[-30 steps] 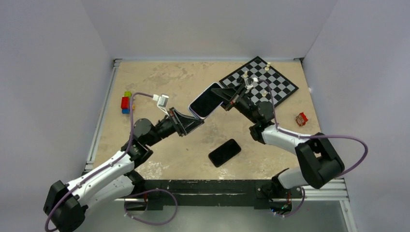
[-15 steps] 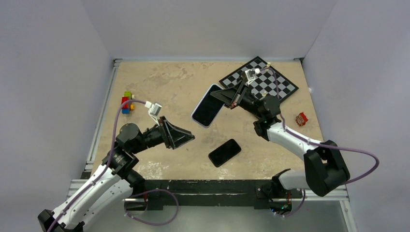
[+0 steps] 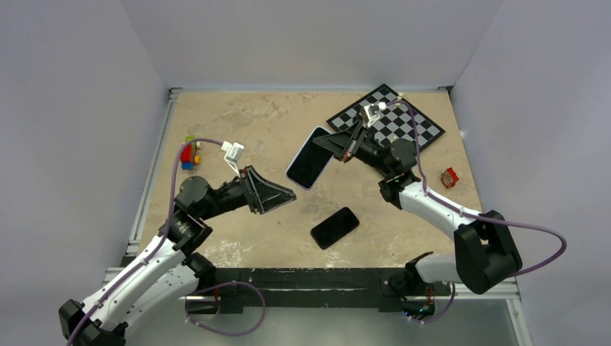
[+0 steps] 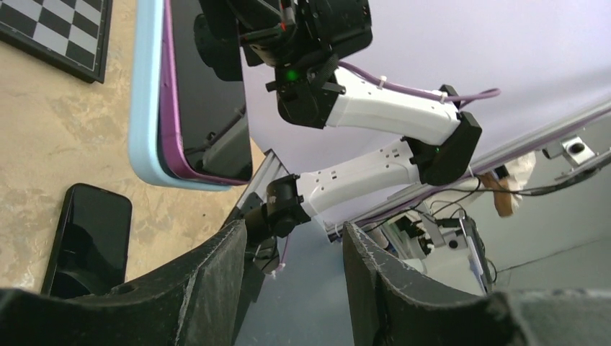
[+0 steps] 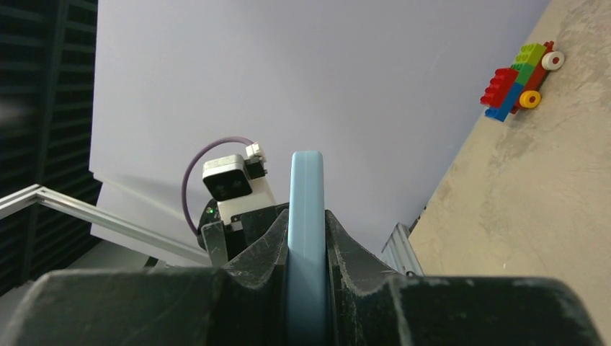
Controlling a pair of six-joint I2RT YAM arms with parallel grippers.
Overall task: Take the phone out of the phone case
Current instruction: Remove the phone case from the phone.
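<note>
The phone (image 3: 310, 157), black screen and purple rim, sits in a light blue case (image 4: 144, 94) and hangs in the air above the table's middle. My right gripper (image 3: 337, 144) is shut on the case's upper end; in the right wrist view the case edge (image 5: 306, 209) stands clamped between the fingers (image 5: 346, 249). My left gripper (image 3: 286, 196) is open and empty, a short way below and left of the phone's lower end. In the left wrist view the phone (image 4: 205, 94) hangs beyond the open fingertips (image 4: 230, 252), apart from them.
A second black phone (image 3: 335, 227) lies flat on the table near the front, also in the left wrist view (image 4: 90, 238). A chessboard (image 3: 403, 122) with a few pieces lies at the back right. Toy bricks (image 3: 189, 153) sit at the left edge, a red wrapper (image 3: 449, 177) at the right.
My left gripper has let go of the phone's lower end, drawn back to the left and opened. The right gripper still holds the cased phone, now tilted steeper.
</note>
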